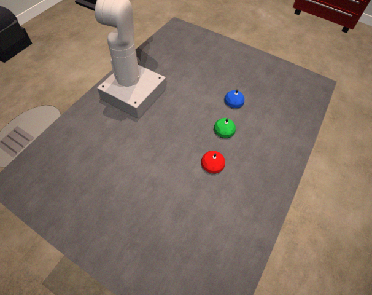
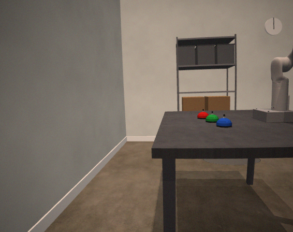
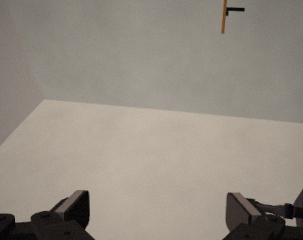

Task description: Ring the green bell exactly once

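The green bell (image 1: 224, 128) sits on the dark grey table, in the middle of a row of three, with its small black button standing up on top. It also shows in the exterior view (image 2: 212, 118). The blue bell (image 1: 234, 99) is beyond it and the red bell (image 1: 212, 162) is nearer the front. My gripper (image 3: 157, 207) shows only in the wrist view. Its fingers are wide open with nothing between them, and it faces a bare wall and ceiling. No bell shows in the wrist view. The top and exterior views show only the lower arm (image 1: 121, 44).
The arm's base block (image 1: 131, 90) stands on the table left of the bells. Off the table are a metal shelf with cardboard boxes (image 2: 206, 72), a red tool cabinet (image 1: 330, 11) and a black object (image 1: 5, 31) on the floor.
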You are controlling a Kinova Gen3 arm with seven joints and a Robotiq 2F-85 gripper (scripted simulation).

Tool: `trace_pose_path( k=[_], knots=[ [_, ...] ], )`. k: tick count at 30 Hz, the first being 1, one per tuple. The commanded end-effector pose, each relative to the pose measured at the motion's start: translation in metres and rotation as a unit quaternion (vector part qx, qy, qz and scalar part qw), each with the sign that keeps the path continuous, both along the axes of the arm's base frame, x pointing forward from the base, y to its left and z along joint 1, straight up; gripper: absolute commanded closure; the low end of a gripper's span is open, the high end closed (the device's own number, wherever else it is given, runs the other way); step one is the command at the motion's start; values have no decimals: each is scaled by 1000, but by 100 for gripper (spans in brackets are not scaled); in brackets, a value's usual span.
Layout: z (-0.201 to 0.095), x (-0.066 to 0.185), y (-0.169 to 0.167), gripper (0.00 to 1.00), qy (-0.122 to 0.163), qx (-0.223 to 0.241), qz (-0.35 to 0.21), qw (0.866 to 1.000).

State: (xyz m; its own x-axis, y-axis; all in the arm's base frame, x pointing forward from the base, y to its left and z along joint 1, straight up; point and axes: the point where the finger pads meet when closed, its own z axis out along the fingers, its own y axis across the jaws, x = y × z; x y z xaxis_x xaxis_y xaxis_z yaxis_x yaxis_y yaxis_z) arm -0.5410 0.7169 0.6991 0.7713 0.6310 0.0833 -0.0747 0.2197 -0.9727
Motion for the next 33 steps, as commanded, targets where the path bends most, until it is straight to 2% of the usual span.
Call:
trace_pose_path(
  k=[1, 23, 27, 32, 33],
  knots=[
    [2, 0, -1, 0, 1, 1, 0, 1000],
    [5, -2, -5, 0, 2, 1, 3, 1000],
    [14, -11, -19, 0, 7, 1, 15, 1000],
    [38, -34, -60, 0, 21, 0, 47, 999],
    [38, -34, -60, 0, 21, 0, 47, 999]
  ],
)
